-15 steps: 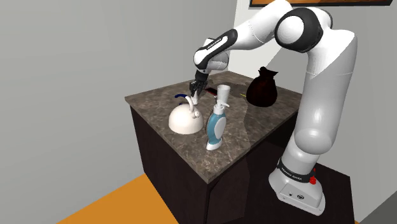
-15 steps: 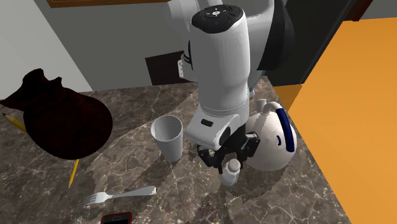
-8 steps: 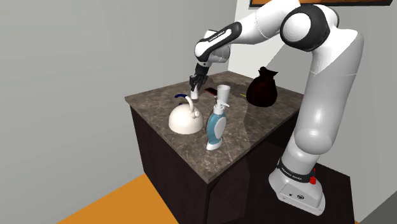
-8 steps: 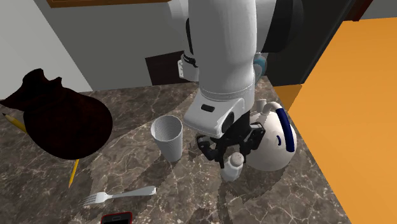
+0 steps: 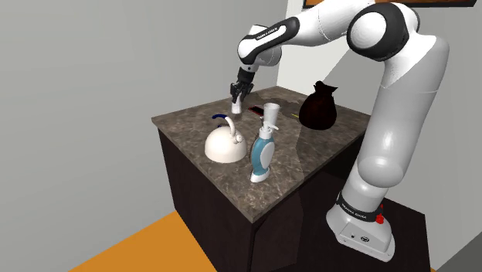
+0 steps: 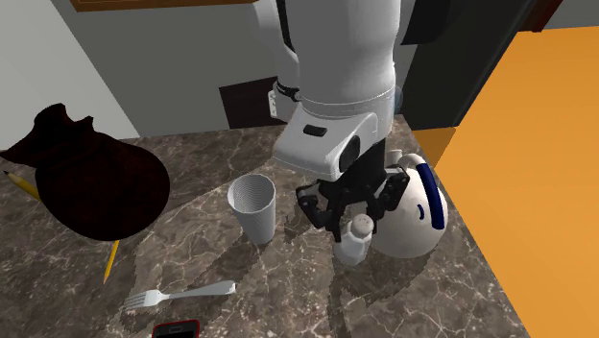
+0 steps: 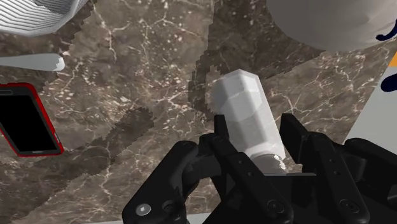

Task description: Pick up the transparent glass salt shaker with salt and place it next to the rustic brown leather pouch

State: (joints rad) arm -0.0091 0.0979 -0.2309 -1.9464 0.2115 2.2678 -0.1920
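Your all-black two-finger gripper (image 6: 353,216) is clenched on the cap end of the pale grey, faceted salt shaker (image 7: 242,111), which hangs just clear of the dark, white-veined marble countertop (image 6: 211,261) beside the smooth white domed kettle (image 6: 415,219), so the pick looks done. What remains is carrying it past the ribbed white cup (image 6: 252,206) to the slumped, dark brown leather pouch (image 6: 91,187), well apart, and setting it down alongside.

Pale grey, faceted salt shaker (image 7: 245,114) (cap uppermost) hangs clasped in the black gripper (image 6: 353,227) above the marbled countertop (image 5: 297,158), well apart from the dark brown pouch (image 5: 319,110), upright with cinched neck.
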